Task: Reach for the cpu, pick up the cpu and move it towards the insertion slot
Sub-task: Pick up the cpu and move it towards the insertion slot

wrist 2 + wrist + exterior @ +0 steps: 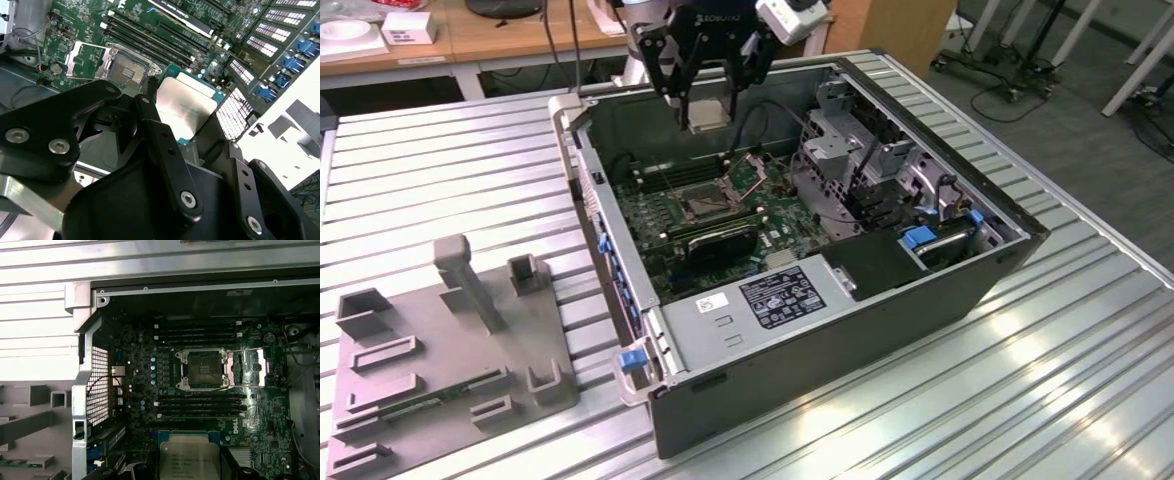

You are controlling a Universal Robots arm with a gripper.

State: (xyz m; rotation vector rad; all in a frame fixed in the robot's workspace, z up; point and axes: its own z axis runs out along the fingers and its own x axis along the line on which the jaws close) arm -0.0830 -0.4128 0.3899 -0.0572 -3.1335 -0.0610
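- On the exterior view's left, a grey plastic tray [440, 370] lies on the metal table [440, 160]. A thin green circuit strip [447, 396] lies in one of its long recesses; its other recesses look bare from here.
- Moving rightward, the open computer case [854, 290] lies on its side with the green motherboard [720, 215] exposed inside it.
- The step in hand looks like the carry: the gripper [707, 112] hangs above the far part of the case, closed on the cpu [707, 113], which is off the tray and up in the air.
- In the second wrist view the cpu [185, 102] sits pinched between the black fingers [150, 117], its silvery top facing the camera.
- The socket [698, 204] lies lower down on the board, well apart from the chip; in the first wrist view the socket [202, 369] looks bare, with its metal frame swung open beside it.
- Judging by this, the move calls for bringing the chip squarely over the socket, level and turned to match its square outline.
- Long black memory slots [200, 405] run on both sides of the socket, and their nearness leaves little room for drift.
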